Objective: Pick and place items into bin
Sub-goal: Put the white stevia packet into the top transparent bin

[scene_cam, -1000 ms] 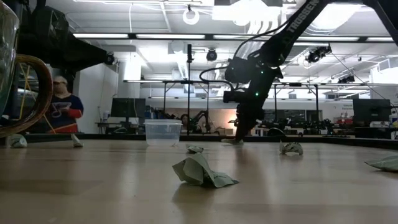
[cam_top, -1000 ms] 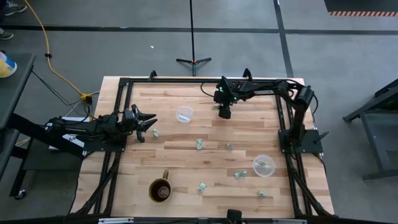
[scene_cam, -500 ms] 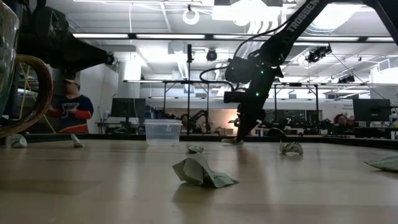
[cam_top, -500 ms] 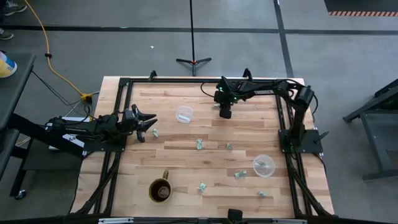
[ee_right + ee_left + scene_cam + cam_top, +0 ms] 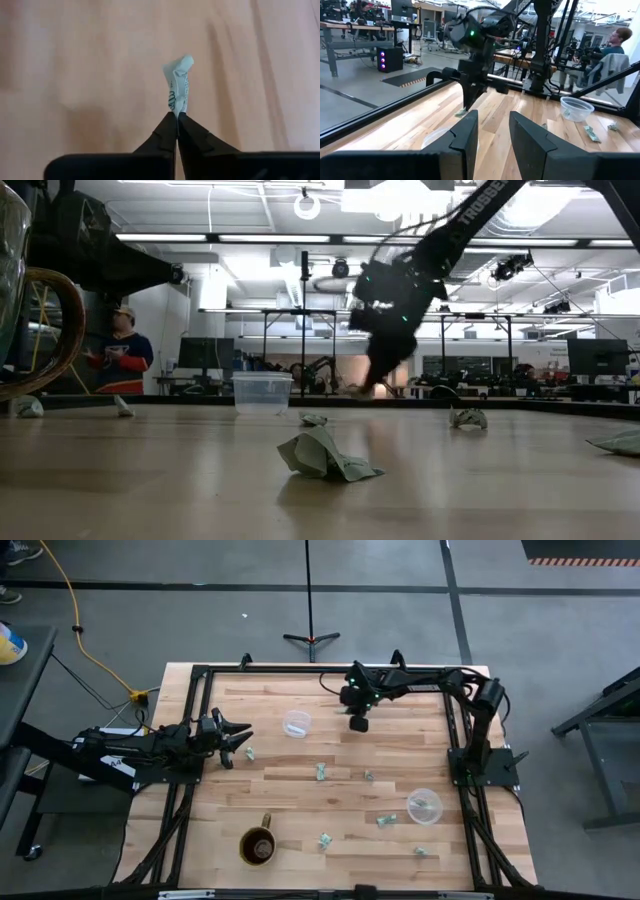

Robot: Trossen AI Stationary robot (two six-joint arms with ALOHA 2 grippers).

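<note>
Wrapper [image 5: 178, 82] pinched in right claw [image 5: 176, 116], lifted off desk [image 5: 330, 830]
Clear bin [image 5: 296, 723] lies just left of it; left claw [image 5: 240, 735] parted, idle at desk's left edge

Matt pale wood table [image 5: 300, 765], clear glossy plastic cup [image 5: 296, 723], crinkled paper-like wrapper [image 5: 178, 82].

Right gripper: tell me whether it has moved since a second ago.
Yes. The right gripper, pinching a pale green-and-white wrapper, has shifted slightly toward the clear plastic cup and lifted.
</note>
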